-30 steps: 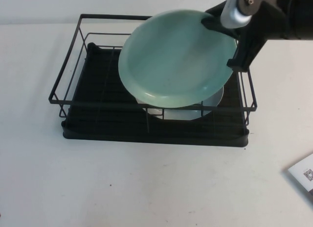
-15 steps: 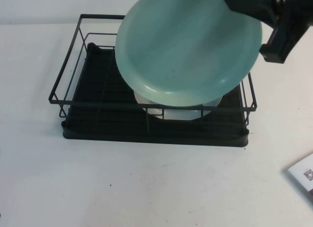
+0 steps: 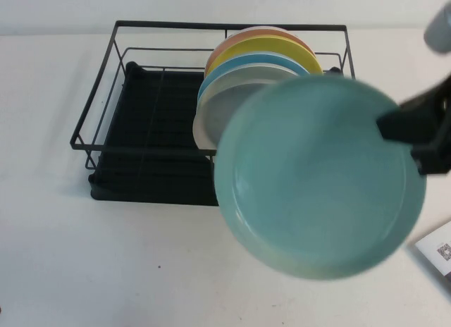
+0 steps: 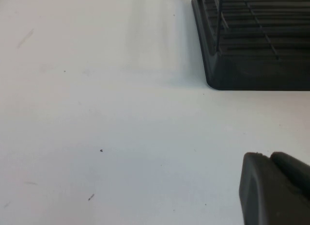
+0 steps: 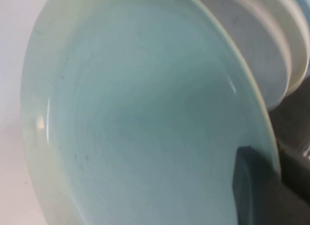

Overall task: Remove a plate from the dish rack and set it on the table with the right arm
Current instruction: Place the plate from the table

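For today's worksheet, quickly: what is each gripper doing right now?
Right gripper: shut on the plate, held above the table in front of the dish rack.
Left gripper: low over the table; shut.

The mint-green plate (image 3: 320,179) is now out of the dish rack (image 3: 141,130) — a second ago it hung tilted over the rack's right half, and now it sits lower and nearer the camera, overlapping the rack's front right corner and the table (image 3: 106,263). The right gripper (image 3: 416,133), clamped on the plate's right rim, has travelled with it from the top edge down to the right edge. With the plate gone, the upright stack — grey-blue plate (image 3: 225,98), blue, yellow, orange — stands partly uncovered.
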Available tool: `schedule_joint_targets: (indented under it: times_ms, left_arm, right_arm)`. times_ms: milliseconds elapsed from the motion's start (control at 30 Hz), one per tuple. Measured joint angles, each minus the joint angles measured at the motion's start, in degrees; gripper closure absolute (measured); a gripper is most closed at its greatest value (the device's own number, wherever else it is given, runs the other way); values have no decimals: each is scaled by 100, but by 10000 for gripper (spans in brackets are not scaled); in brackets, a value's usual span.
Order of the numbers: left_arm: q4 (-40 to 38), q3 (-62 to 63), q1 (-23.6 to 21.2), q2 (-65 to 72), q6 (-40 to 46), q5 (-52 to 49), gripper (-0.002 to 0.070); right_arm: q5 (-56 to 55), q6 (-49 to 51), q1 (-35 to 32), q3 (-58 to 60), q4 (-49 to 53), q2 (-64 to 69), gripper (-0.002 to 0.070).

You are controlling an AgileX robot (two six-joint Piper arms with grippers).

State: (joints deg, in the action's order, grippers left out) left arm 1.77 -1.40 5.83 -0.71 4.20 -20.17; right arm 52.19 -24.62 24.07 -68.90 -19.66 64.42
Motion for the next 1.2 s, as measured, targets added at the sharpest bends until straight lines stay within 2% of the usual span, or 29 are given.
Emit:
schedule_joint_targets:
  times_ms: [233, 400, 600, 833, 1067, 1200]
  left_arm:
    - [0, 0, 0, 0, 0, 0, 679]
    - [0, 0, 0, 0, 0, 0, 678]
    - [0, 0, 0, 0, 0, 0, 679]
    - [0, 0, 0, 0, 0, 0, 679]
    - [0, 0, 0, 0, 0, 0, 679]
    - [0, 0, 0, 0, 0, 0, 679]
  right_arm:
    - [-582, 872, 0, 1659, 48, -550, 650]
    - [-1002, 1227, 0, 2264, -470, -530, 650]
    - [-1241, 1304, 0, 2346, -1602, 80, 650]
    - [-1439, 1304, 0, 2346, -2333, 1239, 650]
    - [-1620, 469, 0, 2346, -3335, 2223, 650]
    - [-1756, 263, 0, 2346, -3516, 2519, 650]
